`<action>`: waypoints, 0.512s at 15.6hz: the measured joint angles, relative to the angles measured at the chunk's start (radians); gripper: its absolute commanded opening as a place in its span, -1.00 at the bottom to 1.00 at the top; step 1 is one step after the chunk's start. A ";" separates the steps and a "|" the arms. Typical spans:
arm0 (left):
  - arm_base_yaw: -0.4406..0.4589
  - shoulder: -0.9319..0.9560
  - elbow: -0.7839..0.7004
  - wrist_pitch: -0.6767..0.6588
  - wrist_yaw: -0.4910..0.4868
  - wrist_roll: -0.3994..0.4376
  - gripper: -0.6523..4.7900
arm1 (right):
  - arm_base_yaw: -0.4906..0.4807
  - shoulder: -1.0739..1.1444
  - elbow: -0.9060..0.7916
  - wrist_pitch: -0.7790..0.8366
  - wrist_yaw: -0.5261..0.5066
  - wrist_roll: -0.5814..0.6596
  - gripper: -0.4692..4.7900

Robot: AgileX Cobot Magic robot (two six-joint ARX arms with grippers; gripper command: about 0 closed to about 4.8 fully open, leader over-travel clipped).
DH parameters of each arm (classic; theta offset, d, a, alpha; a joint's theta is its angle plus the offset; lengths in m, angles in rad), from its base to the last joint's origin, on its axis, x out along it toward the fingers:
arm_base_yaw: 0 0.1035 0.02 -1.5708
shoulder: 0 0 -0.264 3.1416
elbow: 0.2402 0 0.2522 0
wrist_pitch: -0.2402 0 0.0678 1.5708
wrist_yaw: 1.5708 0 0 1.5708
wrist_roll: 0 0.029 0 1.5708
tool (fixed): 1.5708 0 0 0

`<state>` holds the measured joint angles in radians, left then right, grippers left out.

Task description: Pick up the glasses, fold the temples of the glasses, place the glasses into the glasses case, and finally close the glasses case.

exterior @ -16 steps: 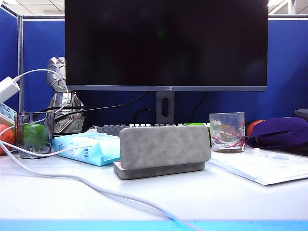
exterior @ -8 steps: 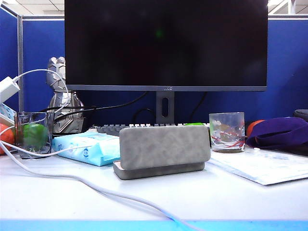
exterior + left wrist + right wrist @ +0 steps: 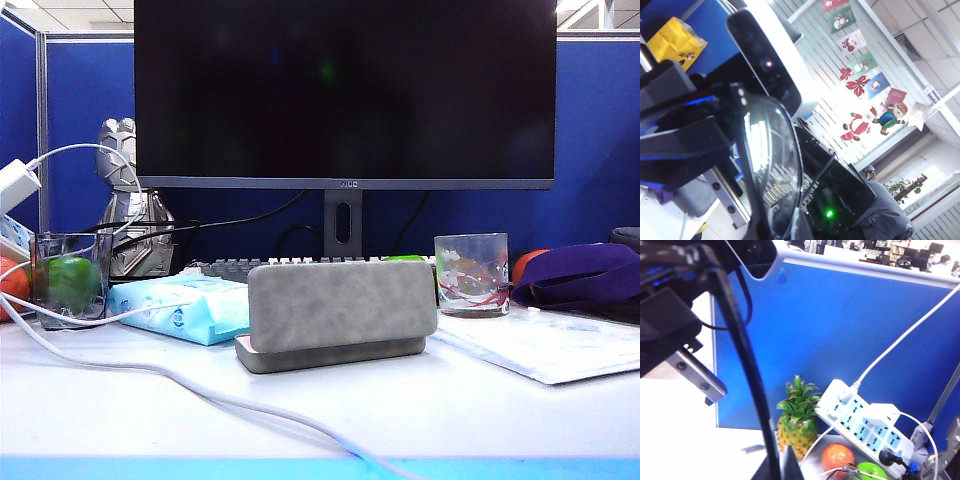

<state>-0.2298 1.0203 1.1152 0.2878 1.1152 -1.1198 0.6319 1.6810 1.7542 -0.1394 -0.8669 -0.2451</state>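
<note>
Glasses [image 3: 772, 165] with thin dark round rims and clear lenses sit right against both my wrist cameras. In the left wrist view one lens fills the middle. In the right wrist view a thin dark temple [image 3: 747, 365] runs down to my right pincer [image 3: 782, 467], which is closed narrow on the glasses at that temple's end. My left pincer [image 3: 782, 227] is at the rim below the lens; I cannot tell whether it is closed on the rim. Neither pincer shows in the exterior view. The oblong grey suede-like glasses case [image 3: 340, 305] stands open on the white worktop [image 3: 450, 410], lid upright, with nothing seen in it from here. It is just beside the light-blue tissue pack [image 3: 180, 305] and in front of the black monitor [image 3: 345, 90].
</note>
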 measured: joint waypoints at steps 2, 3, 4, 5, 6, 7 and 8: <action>0.000 0.000 0.000 0.000 0.000 0.000 -0.78 | 0.000 0.000 0.000 0.000 0.000 0.000 -0.84; 0.000 0.000 0.000 0.000 0.000 0.000 -0.78 | 0.000 0.000 0.000 0.000 0.000 0.000 -0.84; 0.000 0.000 0.000 0.000 0.000 0.000 -0.78 | 0.000 0.000 0.000 0.000 0.000 0.000 -0.84; 0.000 0.000 0.000 0.000 0.000 0.000 -0.78 | 0.000 0.000 0.000 0.000 0.000 0.000 -0.84; 0.000 0.000 0.000 0.000 0.000 0.000 -0.78 | 0.000 0.000 0.000 0.000 0.002 0.000 -0.81; 0.000 0.000 0.000 0.000 0.000 0.000 -0.78 | 0.000 0.000 0.000 0.001 0.007 0.000 -0.36; 0.000 0.000 0.000 -0.001 0.000 0.000 -0.78 | 0.000 0.000 0.000 0.001 0.007 0.000 0.27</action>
<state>-0.2298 1.0203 1.1152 0.2871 1.1152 -1.1198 0.6319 1.6810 1.7542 -0.1383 -0.8597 -0.2447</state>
